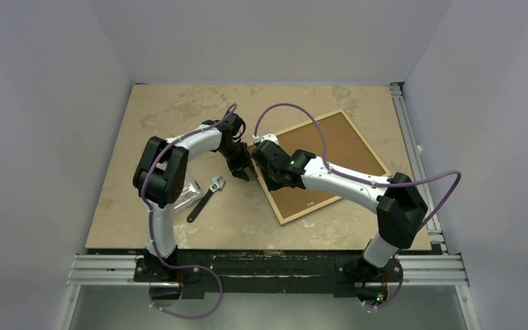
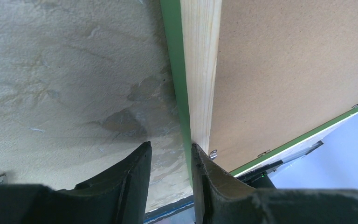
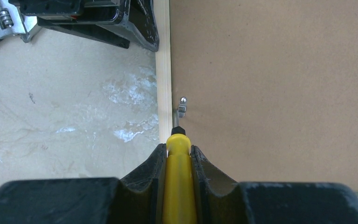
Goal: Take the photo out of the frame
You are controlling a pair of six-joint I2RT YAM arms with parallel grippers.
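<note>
The frame (image 1: 366, 142) lies face down on the table, with its brown backing board (image 1: 330, 161) turned up. The photo is hidden under that board. My right gripper (image 3: 179, 149) is shut on a yellow-handled screwdriver (image 3: 179, 186). The screwdriver's tip sits at a small metal tab (image 3: 182, 108) beside the frame's pale wood edge (image 3: 163, 70). My left gripper (image 2: 170, 147) stands open at the frame's left side. One of its fingers (image 2: 205, 177) rests against the green and wood edge (image 2: 191, 70), and only bare table shows between the jaws.
An adjustable wrench (image 1: 205, 197) and a crumpled clear wrapper (image 1: 188, 194) lie on the table left of the frame, near the left arm. Metal rails run along the table's right and near edges.
</note>
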